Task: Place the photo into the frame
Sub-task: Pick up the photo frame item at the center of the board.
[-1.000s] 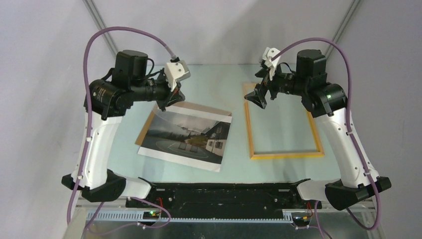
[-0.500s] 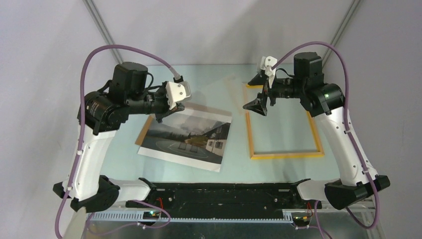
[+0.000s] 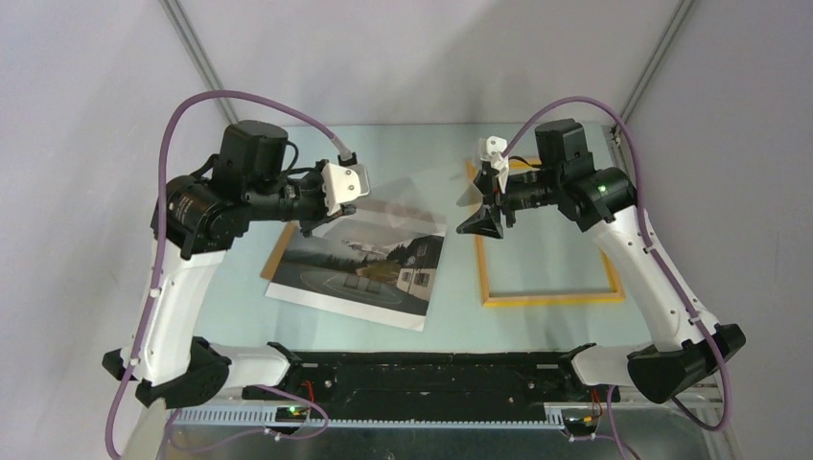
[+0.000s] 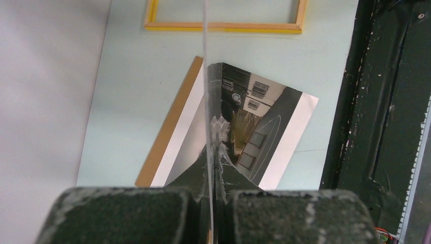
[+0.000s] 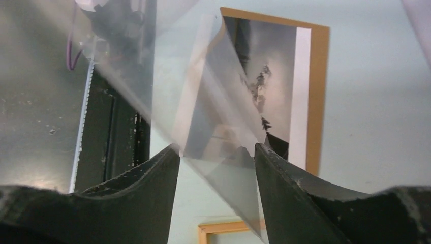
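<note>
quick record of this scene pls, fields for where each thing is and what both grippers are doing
photo: flat on a brown board, left part of the table
board: under the photo, brown edge showing on two sides
frame: flat on the table to the right, apart from the photo, table showing through it
clear sheet: held up above the table, spanning between the two grippers
left gripper: shut on one edge of the clear sheet
right gripper: jaws open, a corner of the sheet between them
task state: photo not yet in the frame
</note>
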Robot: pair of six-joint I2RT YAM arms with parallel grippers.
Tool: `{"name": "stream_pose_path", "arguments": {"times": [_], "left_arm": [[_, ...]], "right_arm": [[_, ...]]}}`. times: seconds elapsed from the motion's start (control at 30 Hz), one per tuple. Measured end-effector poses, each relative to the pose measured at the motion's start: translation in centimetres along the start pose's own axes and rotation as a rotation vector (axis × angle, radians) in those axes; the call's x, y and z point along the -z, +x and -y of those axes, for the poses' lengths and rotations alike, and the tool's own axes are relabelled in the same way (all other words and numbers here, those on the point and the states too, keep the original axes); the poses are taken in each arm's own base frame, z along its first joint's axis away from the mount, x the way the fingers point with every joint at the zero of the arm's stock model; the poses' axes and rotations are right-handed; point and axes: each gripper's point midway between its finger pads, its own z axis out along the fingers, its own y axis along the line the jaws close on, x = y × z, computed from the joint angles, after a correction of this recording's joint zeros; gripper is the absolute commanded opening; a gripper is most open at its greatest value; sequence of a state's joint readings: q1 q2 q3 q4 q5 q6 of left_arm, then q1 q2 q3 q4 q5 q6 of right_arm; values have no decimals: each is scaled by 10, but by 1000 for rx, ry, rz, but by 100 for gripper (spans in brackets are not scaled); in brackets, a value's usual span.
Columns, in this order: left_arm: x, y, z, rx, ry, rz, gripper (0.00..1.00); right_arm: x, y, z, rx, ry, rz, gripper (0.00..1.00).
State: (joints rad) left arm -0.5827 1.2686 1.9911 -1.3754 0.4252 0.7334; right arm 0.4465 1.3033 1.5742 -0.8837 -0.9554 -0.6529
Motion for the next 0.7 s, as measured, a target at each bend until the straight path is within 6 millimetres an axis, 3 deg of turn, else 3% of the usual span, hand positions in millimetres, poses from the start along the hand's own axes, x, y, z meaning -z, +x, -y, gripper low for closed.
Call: {"name": "stream_pose_path", "arguments": {"times": [0.17,0.4,0.5,0.7], "left_arm": [[-2,1,0,-4,6,-6,0],[-5,2,-1,-4,12,-12,0],[-7,3,-1,-2,15,-15,0],[-11,5,-3,7,25,-32,0]], "right_arm": [[-4,8,-7,-36,-25,-2,40],[3,-1,-13,-19,-18,21,19],[5,-6,-16,-6,-15,35,4],[5,-1,-18,-35,-14,37,0]]}}
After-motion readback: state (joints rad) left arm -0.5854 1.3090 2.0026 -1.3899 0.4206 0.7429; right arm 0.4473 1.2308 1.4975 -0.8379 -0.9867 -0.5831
